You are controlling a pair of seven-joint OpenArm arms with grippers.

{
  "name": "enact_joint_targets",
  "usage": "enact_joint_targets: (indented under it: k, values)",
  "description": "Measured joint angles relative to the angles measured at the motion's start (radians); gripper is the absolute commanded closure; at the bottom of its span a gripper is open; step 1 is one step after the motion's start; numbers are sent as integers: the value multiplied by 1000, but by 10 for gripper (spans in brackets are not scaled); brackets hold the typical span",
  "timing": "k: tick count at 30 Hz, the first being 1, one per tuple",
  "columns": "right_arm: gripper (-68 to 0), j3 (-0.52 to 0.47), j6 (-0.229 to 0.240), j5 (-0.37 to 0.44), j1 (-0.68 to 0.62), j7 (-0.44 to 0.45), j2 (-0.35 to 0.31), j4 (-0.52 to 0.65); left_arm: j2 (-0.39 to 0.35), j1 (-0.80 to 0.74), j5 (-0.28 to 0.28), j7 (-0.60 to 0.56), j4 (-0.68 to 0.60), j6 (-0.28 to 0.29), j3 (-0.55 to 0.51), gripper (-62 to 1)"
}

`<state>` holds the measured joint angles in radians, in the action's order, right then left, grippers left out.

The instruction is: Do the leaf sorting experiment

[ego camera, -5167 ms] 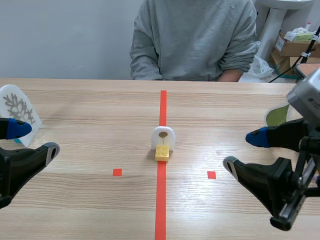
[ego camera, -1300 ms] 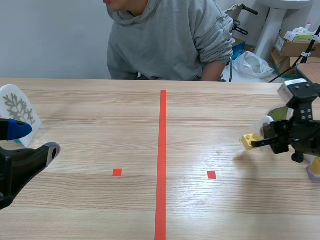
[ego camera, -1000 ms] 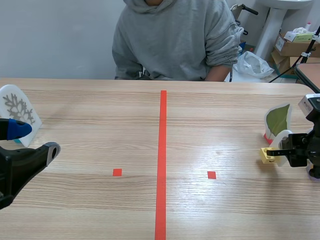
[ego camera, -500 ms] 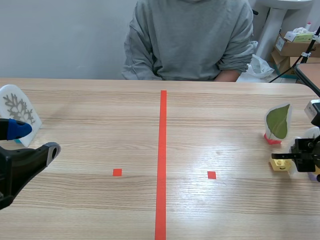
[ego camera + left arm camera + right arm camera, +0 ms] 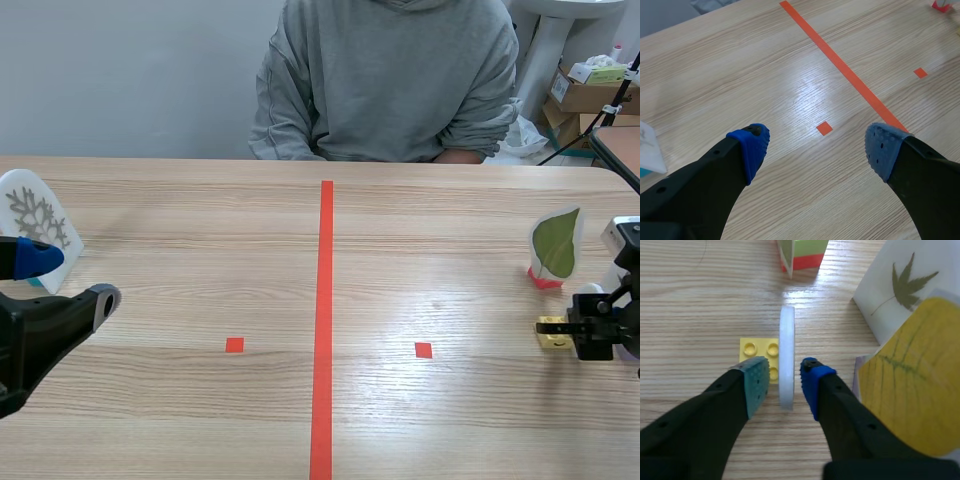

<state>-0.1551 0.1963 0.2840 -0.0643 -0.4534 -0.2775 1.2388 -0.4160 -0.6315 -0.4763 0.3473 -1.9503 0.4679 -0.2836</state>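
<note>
You've got the snowflake card [image 5: 35,222] far left, w/ the left gripper [image 5: 70,278] just beside it, jaws wide. Far right: the right gripper [image 5: 782,375] is narrow around the white card [image 5: 787,335] standing on its yellow brick [image 5: 754,347] (slim gaps both sides, not pinching), near the green-leaf card [image 5: 556,243].

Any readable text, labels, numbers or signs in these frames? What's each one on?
No text is legible in any view.
Cardboard boxes at the scene's back right: any labels are too small to read.
Snowflake card, green leaf card, maple leaf card, yellow leaf card: pictures only, no words or numbers.
</note>
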Motion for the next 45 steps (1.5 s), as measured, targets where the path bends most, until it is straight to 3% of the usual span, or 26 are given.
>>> enact_joint_targets:
  k: [3, 6, 12, 17, 21, 25, 30, 33, 36, 39, 45]
  values:
    - [-305, 0, 13, 0, -1, 2, 0, 0, 0, 0, 0, 0, 0, 0, 0, -428]
    - [-308, 0, 13, 0, -11, -1, 0, 19, 0, 0, 0, 0, 0, 0, 0, -428]
    - [-307, 0, 26, 0, -104, -20, 0, 224, 0, 0, 0, 0, 0, 0, 0, -428]
    - [-307, 0, 130, 14, -227, -27, -18, 515, 0, 0, 0, 0, 0, 0, 0, -428]
    - [-308, 0, 201, 49, -336, -3, -97, 756, 0, 0, 0, 0, 0, 0, 0, -428]
    - [-308, 0, 319, 138, -414, 26, -165, 875, 0, 0, 0, 0, 0, 0, 0, -428]
    - [-308, 0, 420, 245, -444, 23, -200, 893, 0, 0, 0, 0, 0, 0, 0, -428]
    - [-308, 0, 461, 266, -457, 22, -203, 883, 0, 0, -1, 0, 0, 0, 0, -428]
    - [-308, 0, 467, 291, -487, 29, -209, 868, -1, 0, -4, 0, 0, 0, 0, -428]
    - [-308, 0, 507, 312, -519, 51, -211, 844, -2, 0, -56, 0, 0, 0, 0, -428]
    - [-308, 0, 545, 322, -544, 100, -211, 771, -3, 0, -74, 1, 0, 0, 0, -437]
